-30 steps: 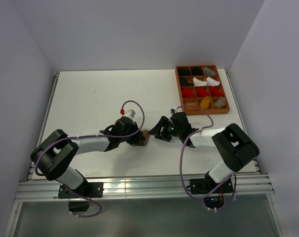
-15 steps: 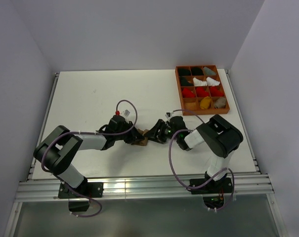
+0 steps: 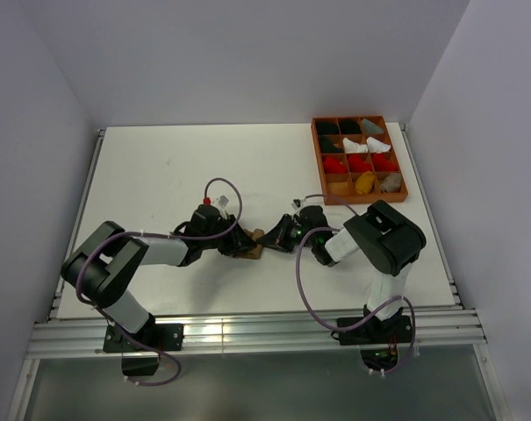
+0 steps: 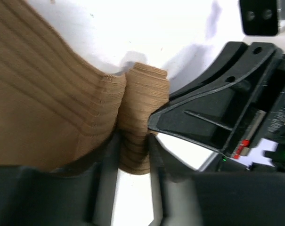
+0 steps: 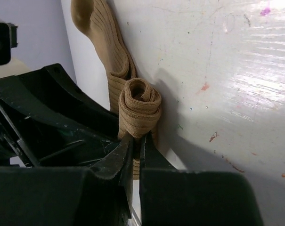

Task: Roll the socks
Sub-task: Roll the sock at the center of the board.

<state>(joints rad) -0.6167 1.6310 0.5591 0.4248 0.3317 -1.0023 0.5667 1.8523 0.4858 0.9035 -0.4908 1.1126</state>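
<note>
Both arms reach inward, left pincer (image 3: 240, 244) partly open and right pincer (image 3: 268, 239) clamped, nearly touching.

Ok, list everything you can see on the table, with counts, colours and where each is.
tan sock: one, light brown, table centre, partly rolled, held by the right end effector
tray: one, orange-brown, twelve compartments, table's far right
dark bundles: three, tray's far rows
white bundles: two, second row
red bundles: three, third row
grey bundles: two, far-right and near-right compartments
mustard bundle: one, near row, middle
table: one, white
left end effector: one, black, partly open at tan sock
right end effector: one, black, shut on tan sock
</note>
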